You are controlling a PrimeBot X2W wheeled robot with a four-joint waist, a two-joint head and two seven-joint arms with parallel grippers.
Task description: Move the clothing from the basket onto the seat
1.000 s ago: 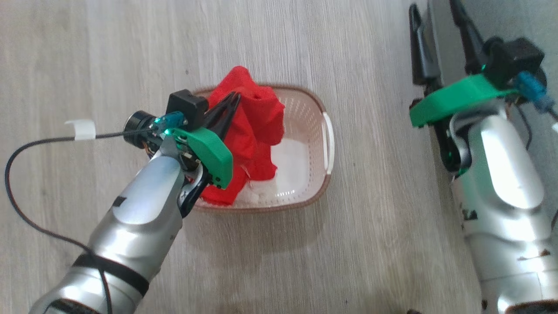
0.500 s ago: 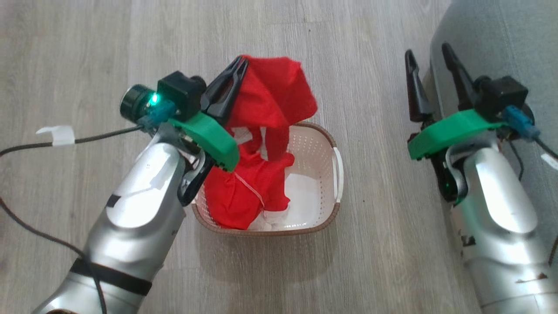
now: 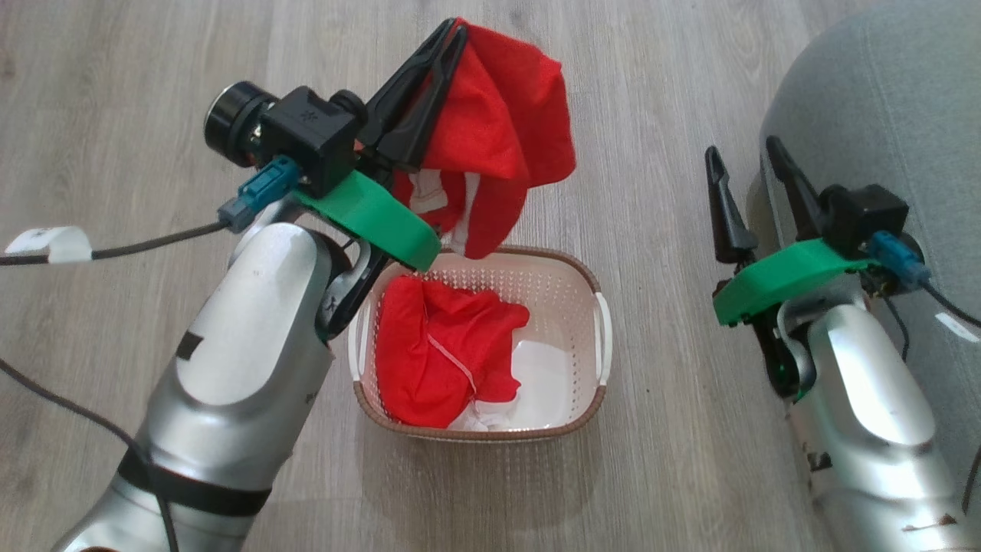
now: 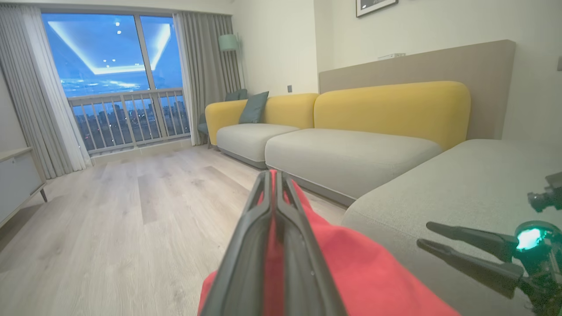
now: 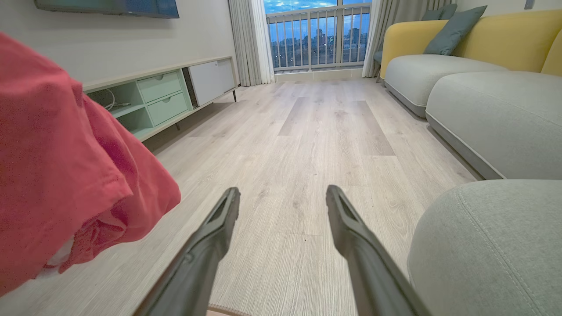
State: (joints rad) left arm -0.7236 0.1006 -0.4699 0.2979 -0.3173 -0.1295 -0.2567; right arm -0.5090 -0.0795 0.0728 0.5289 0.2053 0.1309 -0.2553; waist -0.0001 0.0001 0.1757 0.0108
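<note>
Living room, pale wood-plank floor (image 3: 115,92). Upper centre: left gripper (image 3: 451,34) pinched on red clothing (image 3: 506,115) above basket (image 3: 571,264); more inside. Right edge: right gripper (image 3: 743,151) spread wide, empty, beside grey-green seat (image 3: 881,100).

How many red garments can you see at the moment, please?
2: one garment hangs from the left gripper above the basket; a second garment lies inside it. More may hide underneath.

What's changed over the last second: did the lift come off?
The left tool, shut on a red garment, has raised it out of the basket; it now hangs above it. A second red garment stays inside. The right tool remains open and empty beside the seat.
</note>
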